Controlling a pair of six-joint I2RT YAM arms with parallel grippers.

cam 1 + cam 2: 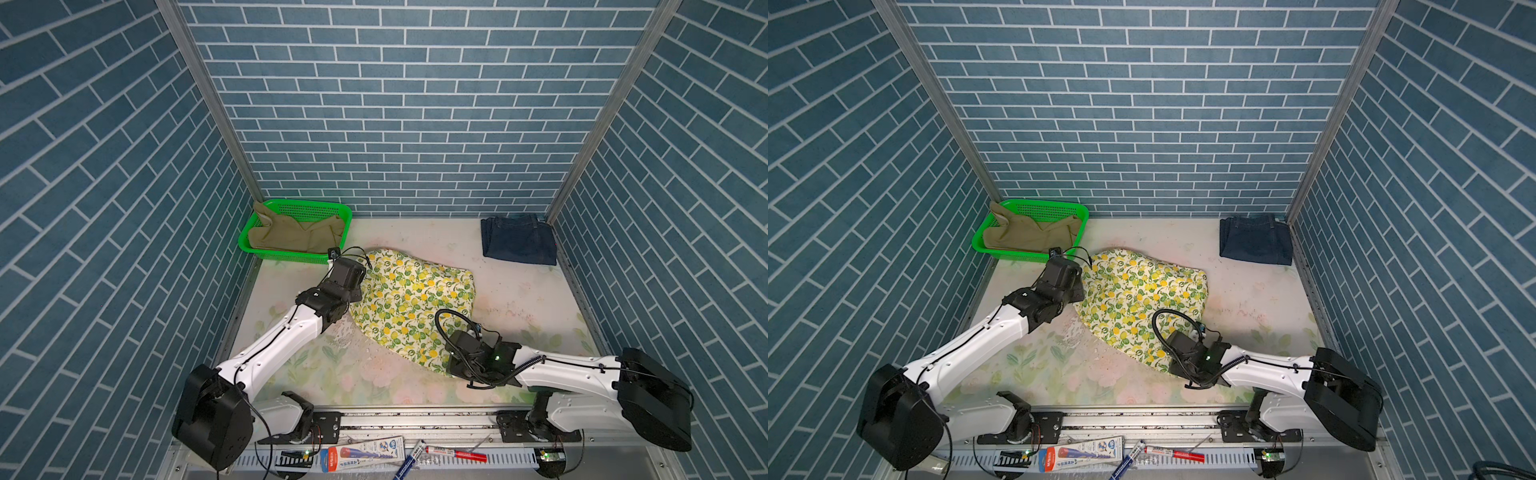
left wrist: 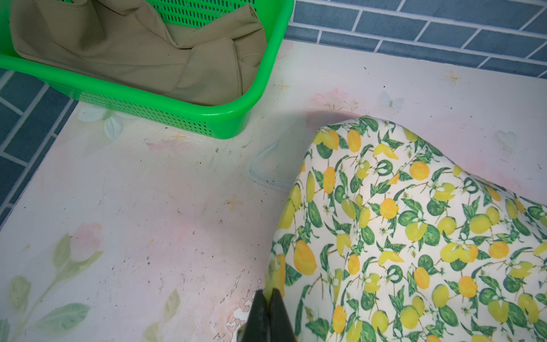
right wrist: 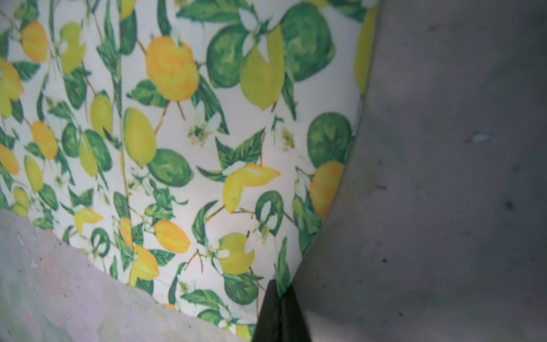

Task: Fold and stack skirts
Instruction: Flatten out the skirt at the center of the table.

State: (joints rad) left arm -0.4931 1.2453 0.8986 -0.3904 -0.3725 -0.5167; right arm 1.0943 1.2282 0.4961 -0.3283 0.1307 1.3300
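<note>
The cream lemon-print skirt [image 1: 415, 303] lies humped in the middle of the table in both top views [image 1: 1142, 299]. My left gripper [image 2: 270, 291] is shut on its left edge, with cloth pinched between the black fingers. At the front right corner of the same skirt [image 3: 207, 148], my right gripper [image 3: 279, 285] is shut on the hem. The khaki skirt [image 1: 291, 235] lies crumpled in the green basket [image 1: 286, 254] at the back left. The dark blue denim skirt [image 1: 517, 241] rests folded at the back right corner.
The basket [image 2: 177, 103] stands close behind the left wrist [image 1: 347, 274]. Blue brick-pattern walls close off the back and both sides. Markers and a packet [image 1: 365, 451] lie on the front rail beyond the table edge.
</note>
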